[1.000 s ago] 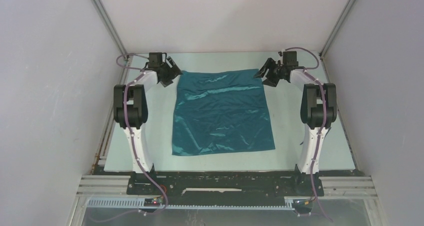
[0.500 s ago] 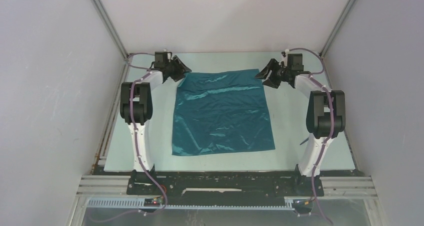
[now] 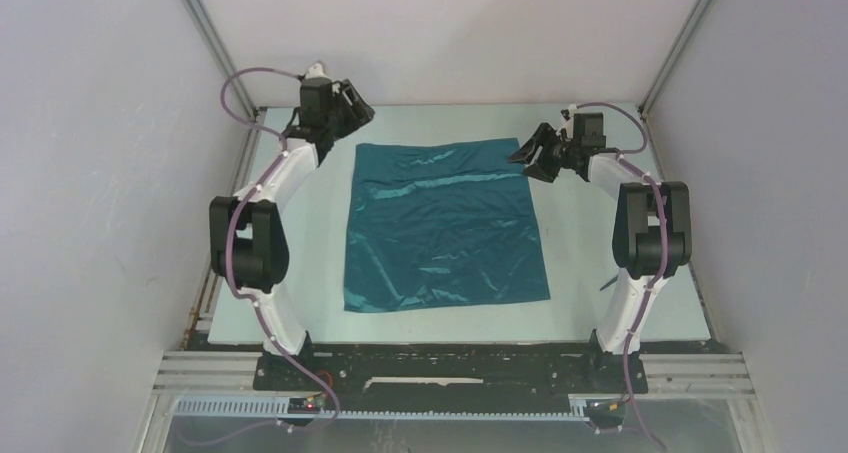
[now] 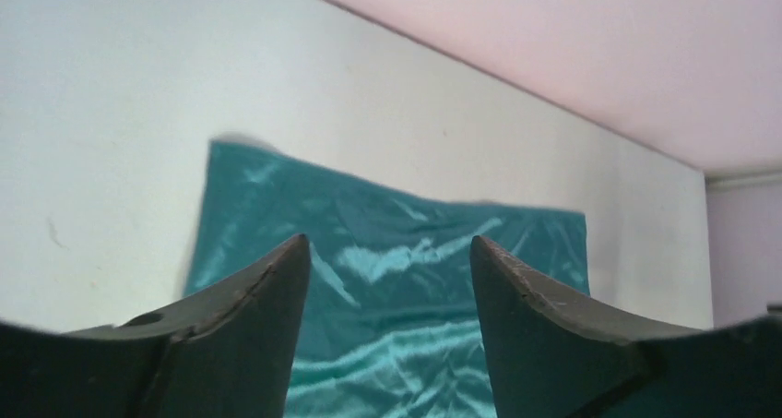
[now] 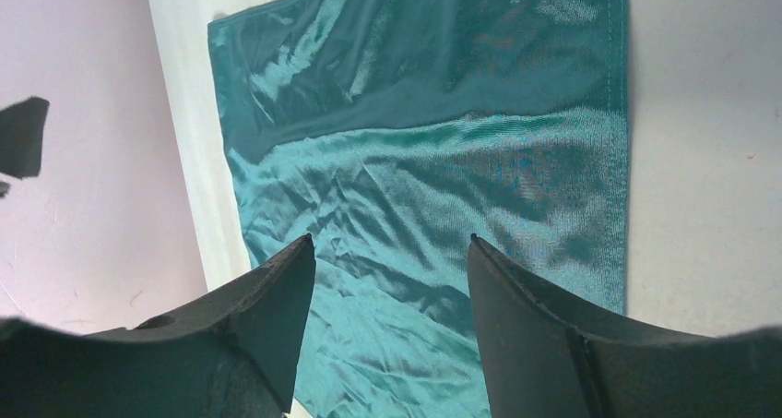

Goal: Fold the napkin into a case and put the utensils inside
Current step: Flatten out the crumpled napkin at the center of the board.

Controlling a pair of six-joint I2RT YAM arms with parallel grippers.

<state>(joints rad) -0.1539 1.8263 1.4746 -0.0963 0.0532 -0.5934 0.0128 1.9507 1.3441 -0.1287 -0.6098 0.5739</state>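
**Napkin** (image 3: pixel 445 228): teal satin, a single layer spread flat at the centre of the top view on the pale surface (image 3: pixel 600 263). Roughly square, with shallow creases and glossy ripples, most of them in its upper half. No fold made yet.

**Handling (judged):**
- Light, thin and limp, so it will drape and sag from any grip.
- The sheen suggests a slippery face. Stacked layers are likely to slide, and a fold may creep open.
- Not fragile.

**Where to hold (judged):**
- The two corners at the upper left and upper right of the cloth, each the nearest to a hand.
- Pinch at the hem (image 5: pixel 620 113), the stitched line down the right side of the right wrist view, where the cloth gives a firmer bite.
- Take both corners together so the edge travels straight.

**Left hand** (image 3: pixel 352 111): upper left of the top view, apart from the cloth's upper-left corner. Fingers spread, with nothing between them.

**Right hand** (image 3: pixel 530 156): upper right of the top view, just beside the cloth's upper-right corner. Fingers spread and empty.

**Utensils:** one, thin and dark, right of the napkin in the top view, partly hidden by the right arm
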